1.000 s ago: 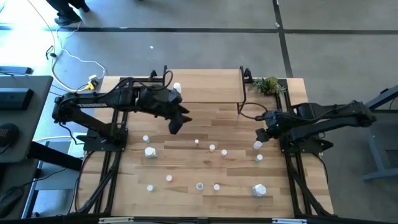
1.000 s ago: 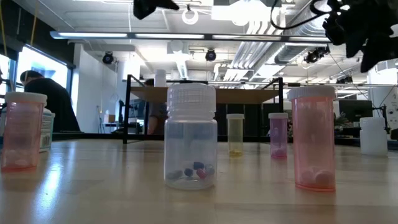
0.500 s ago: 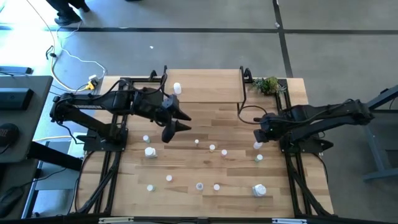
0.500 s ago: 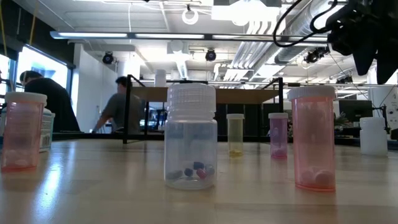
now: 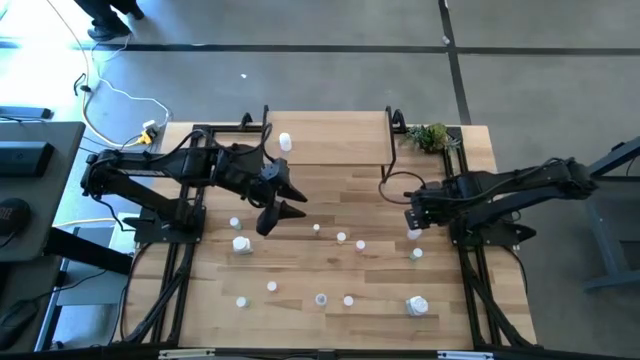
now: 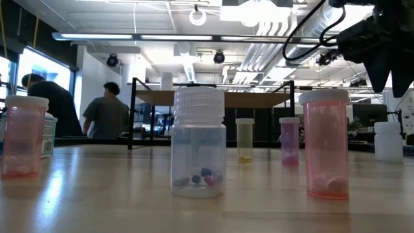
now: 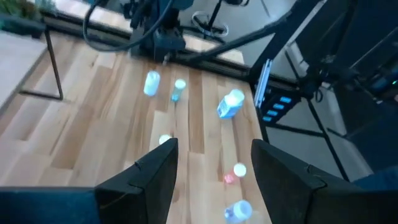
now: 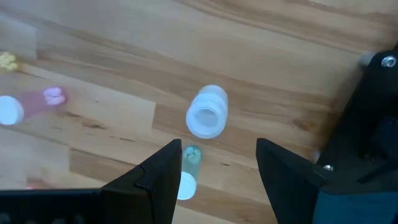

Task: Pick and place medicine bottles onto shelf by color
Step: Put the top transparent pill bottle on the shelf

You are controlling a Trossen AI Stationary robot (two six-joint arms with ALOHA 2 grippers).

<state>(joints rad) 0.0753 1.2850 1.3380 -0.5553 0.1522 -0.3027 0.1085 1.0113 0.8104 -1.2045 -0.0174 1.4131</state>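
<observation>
Several small medicine bottles stand scattered over the plank table. The shelf (image 5: 330, 135) stands at the far edge, with one white bottle (image 5: 285, 142) upright on its left end. My right gripper (image 5: 412, 216) points down, open, just above a white-capped bottle (image 8: 206, 112) that stands on the table, with a green-tinted bottle (image 8: 189, 163) close by. My left gripper (image 5: 275, 208) hangs open in the air over the table's left middle, with nothing between its fingers (image 7: 158, 171).
A small green plant (image 5: 430, 135) sits at the far right, beside the shelf. A larger white bottle (image 5: 417, 305) stands near the front right and another (image 5: 241, 243) stands front left. A clear bottle (image 6: 198, 142) and a pink one (image 6: 326, 145) stand near the front edge. People show in the room behind.
My right gripper has sunk toward the white-capped bottle and rolled a little, still open. My left gripper has drifted toward the table's near edge and turned about its wrist, still open. No bottle has moved.
</observation>
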